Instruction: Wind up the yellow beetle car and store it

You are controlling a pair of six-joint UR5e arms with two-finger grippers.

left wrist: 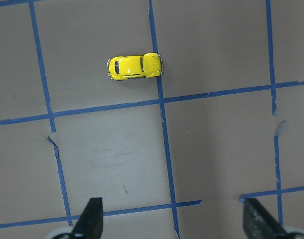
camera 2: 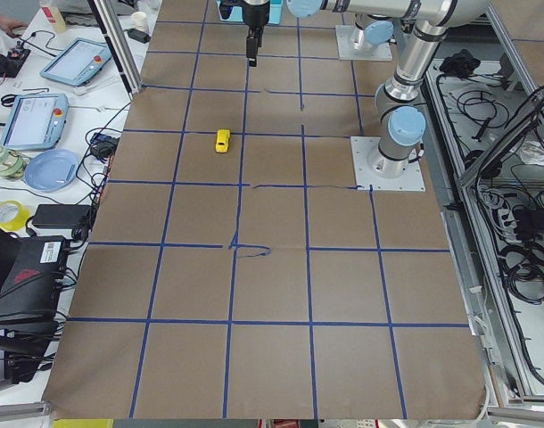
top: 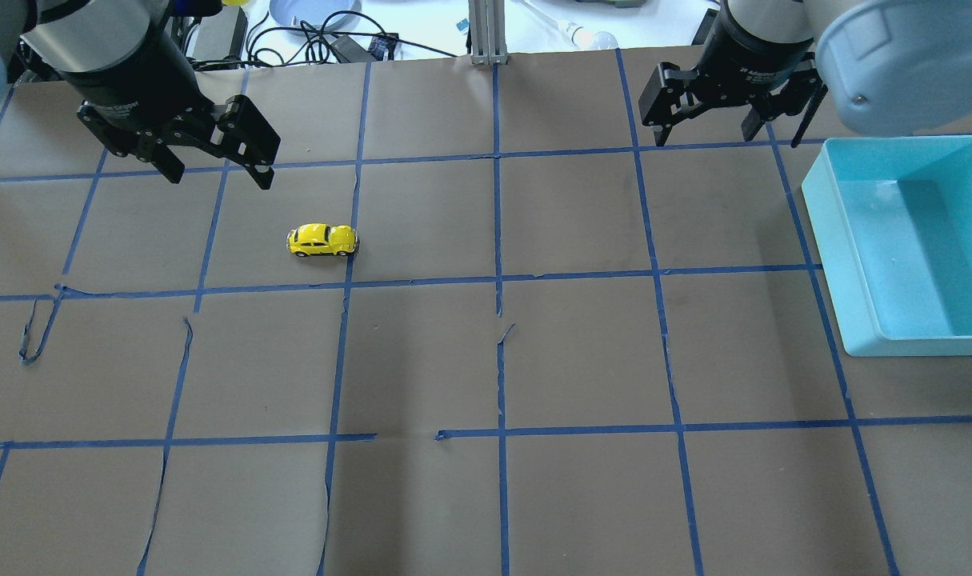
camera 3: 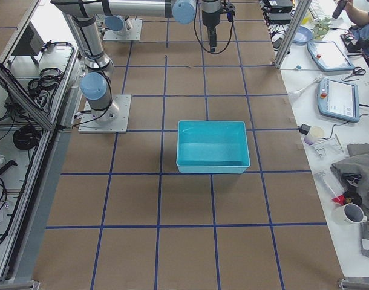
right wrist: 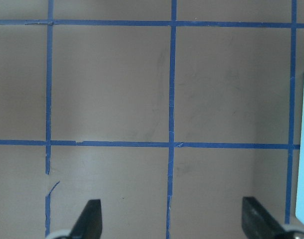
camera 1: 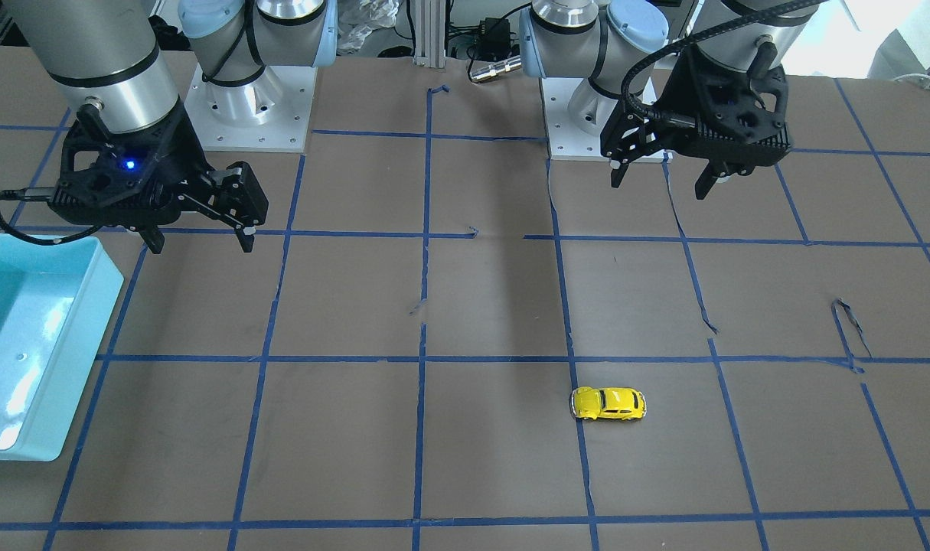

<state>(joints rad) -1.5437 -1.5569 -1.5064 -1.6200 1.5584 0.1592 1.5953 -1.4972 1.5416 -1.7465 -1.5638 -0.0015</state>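
The robot's left end effector [top: 218, 170], black and two-fingered, hung wide open and empty just behind the tiny glossy yellow beetle car [top: 323, 240], which stood on its wheels on the brown paper-covered desk [top: 582, 360], one end touching a blue tape line. The pickup had not yet begun. A clean grasp would likely mean lowering the fingers either side of the car's narrow flanks and keeping the wheels on the paper for the pull-back wind. Farther right, the right end effector [top: 706, 134] also hung spread and empty beside the shallow turquoise plastic bin [top: 838, 264]. Bare desk lay between car and bin, and the car stood well apart from any edge.
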